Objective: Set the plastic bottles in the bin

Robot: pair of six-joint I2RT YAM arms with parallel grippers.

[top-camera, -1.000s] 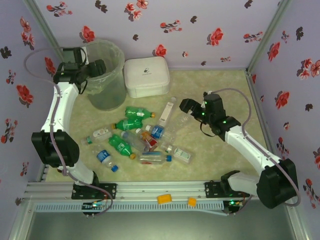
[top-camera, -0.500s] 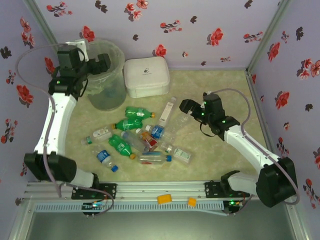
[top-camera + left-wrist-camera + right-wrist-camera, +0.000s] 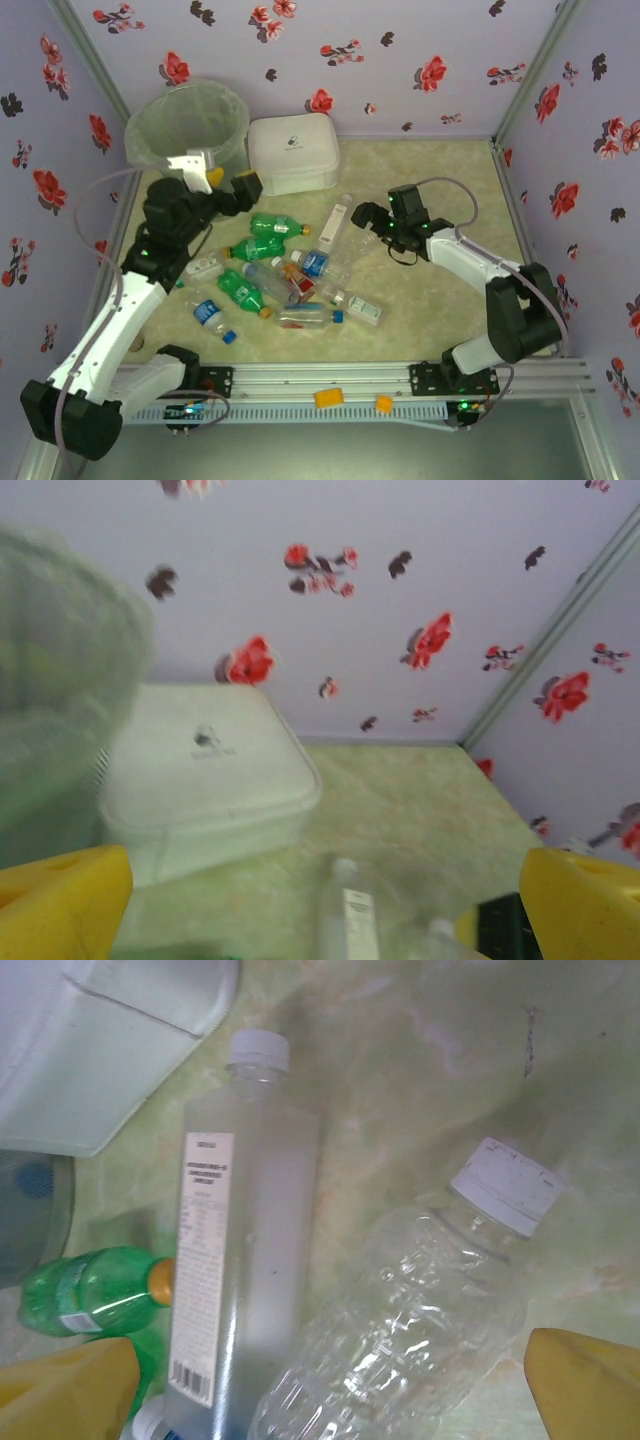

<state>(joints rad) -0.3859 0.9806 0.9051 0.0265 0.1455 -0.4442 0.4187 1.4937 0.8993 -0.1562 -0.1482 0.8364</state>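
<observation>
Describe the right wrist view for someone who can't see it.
A frosted labelled bottle and a crumpled clear bottle, both white-capped, lie on the green table, framed by the yellow fingertips of the open right gripper. An orange-capped green bottle and a white box sit at the left.

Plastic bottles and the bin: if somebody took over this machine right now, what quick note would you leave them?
Left hand: open, empty, above the table between the bin and the plastic bottles.
Right hand: open, empty, poised over a clear white-capped bottle beside a tall frosted one.
Bottles: about a dozen lie scattered mid-table.
Done: unclear; the bin's contents cannot be made out.
Left: every bottle on the table must go in the bin.
</observation>
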